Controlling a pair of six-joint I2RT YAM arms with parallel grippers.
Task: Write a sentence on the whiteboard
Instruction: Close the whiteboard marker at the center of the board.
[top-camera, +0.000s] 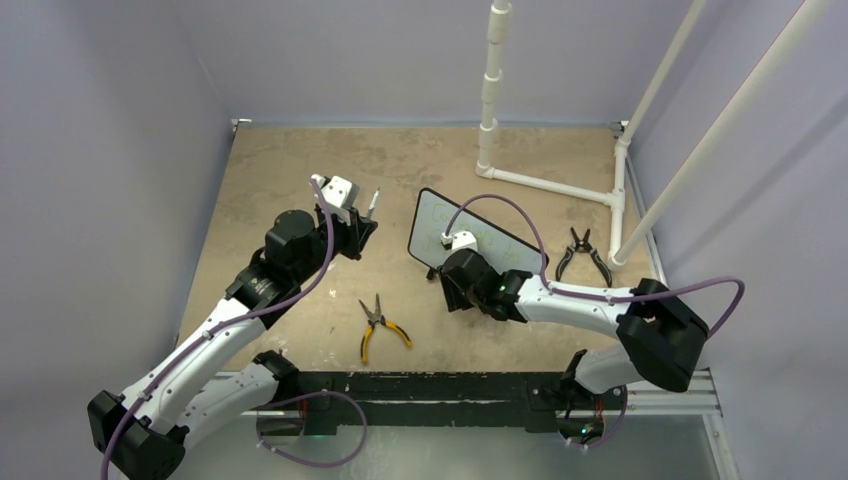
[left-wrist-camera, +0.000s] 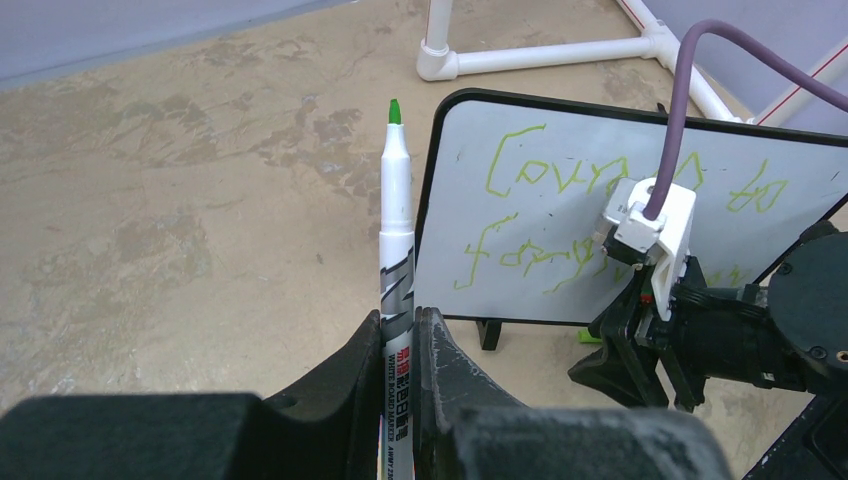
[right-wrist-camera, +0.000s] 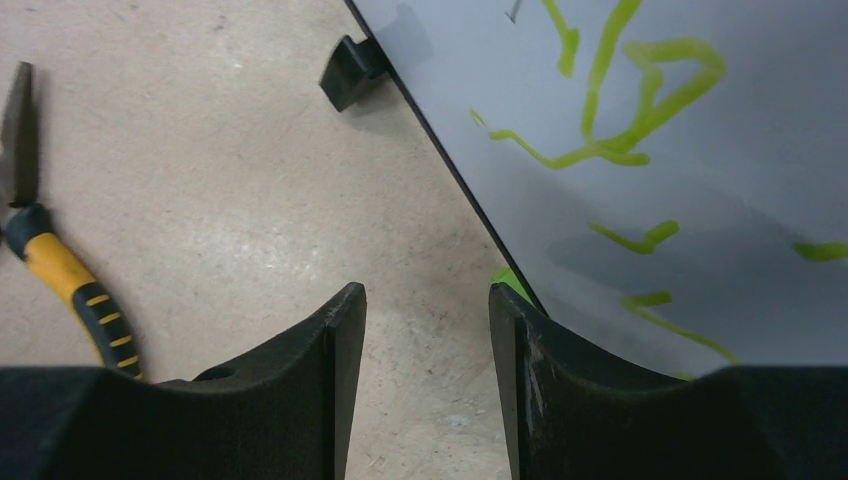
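The left pincer is clamping a green marker, the whiteboard standing just right of it. Only its wrist view is showing most of the sentence. The right pincer is gaping, empty, at the board's lower edge.

Overhead plus wrist close-ups; shared whiteboard

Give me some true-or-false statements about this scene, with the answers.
1. The left gripper is shut on a green-tipped marker. True.
2. The whiteboard is blank. False: the sentence, in green, fills two rows.
3. The right gripper clamps the whiteboard. False: its jaws stand open, nothing between them.
4. Yellow-handled pliers lie on the table. True.
5. The marker's tip touches the whiteboard. False: it is apart, off to the side.
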